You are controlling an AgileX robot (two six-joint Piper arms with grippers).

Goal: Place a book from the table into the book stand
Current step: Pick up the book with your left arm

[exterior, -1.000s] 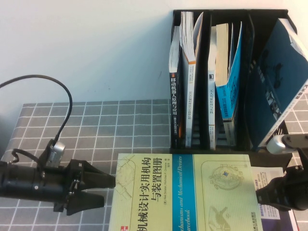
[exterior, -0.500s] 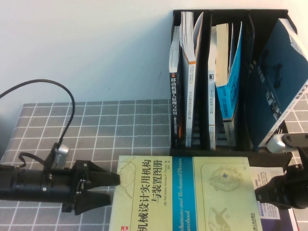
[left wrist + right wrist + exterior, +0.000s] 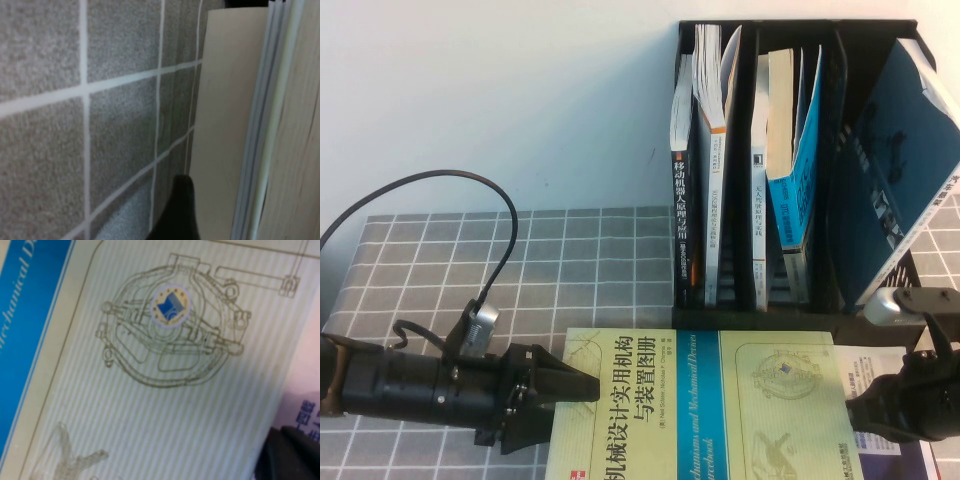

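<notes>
The thick pale yellow-green book (image 3: 720,410) with a blue band lies flat on the grey gridded table (image 3: 440,260), at the front in the high view. My left gripper (image 3: 560,405) is open at the book's left edge, its upper finger over the cover and its lower finger beside the edge. The left wrist view shows the book's page edge (image 3: 295,125) close up and one black fingertip (image 3: 180,210). My right gripper (image 3: 862,415) is at the book's right edge. The right wrist view shows the cover (image 3: 150,390). The black book stand (image 3: 860,28) stands behind the book.
The stand's left and middle compartments hold several upright books. A blue book (image 3: 900,160) leans in the right one. Another pale book (image 3: 880,368) lies under the big book's right edge, also shown in the right wrist view (image 3: 305,385). The left arm's cable (image 3: 440,185) loops above the table.
My left gripper has moved right, and its upper finger now reaches over the book's left edge. The right gripper has shifted slightly lower. The book has barely moved.
</notes>
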